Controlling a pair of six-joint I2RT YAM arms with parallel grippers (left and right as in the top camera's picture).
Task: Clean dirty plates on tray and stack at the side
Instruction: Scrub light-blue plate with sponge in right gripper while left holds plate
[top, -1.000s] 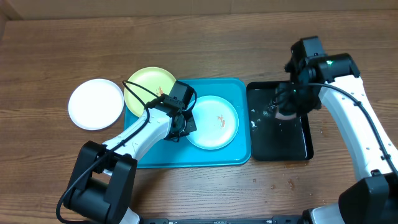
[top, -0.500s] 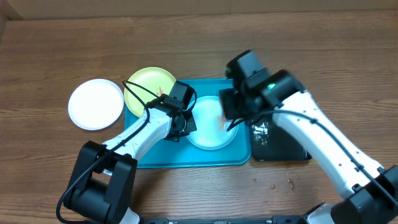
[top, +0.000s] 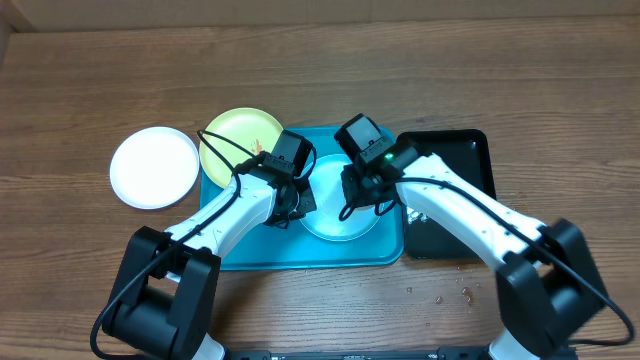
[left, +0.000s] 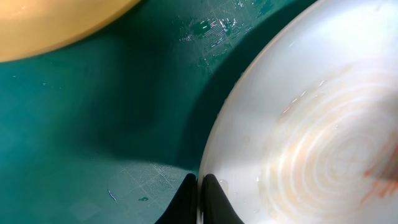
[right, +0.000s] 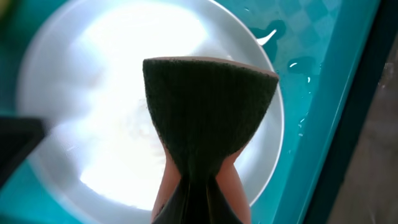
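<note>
The light blue plate (top: 335, 222) lies on the turquoise tray (top: 300, 252) and shows faint orange smears in the left wrist view (left: 311, 137). My left gripper (top: 298, 198) is shut on the plate's left rim (left: 199, 186). My right gripper (top: 360, 193) is shut on a dark-faced sponge (right: 208, 106) and holds it over the plate (right: 93, 124). The yellow-green plate (top: 240, 135) rests on the tray's upper left corner. The white plate (top: 155, 166) lies on the table left of the tray.
A smaller black tray (top: 455, 200) stands right of the turquoise tray, wet with white specks. Small crumbs or drops lie on the wooden table in front of it (top: 450, 295). Water drops sit on the turquoise tray (right: 298, 62).
My right arm has swung left from the black tray to over the light blue plate, carrying the sponge. My left arm has stayed on the plate's rim.
</note>
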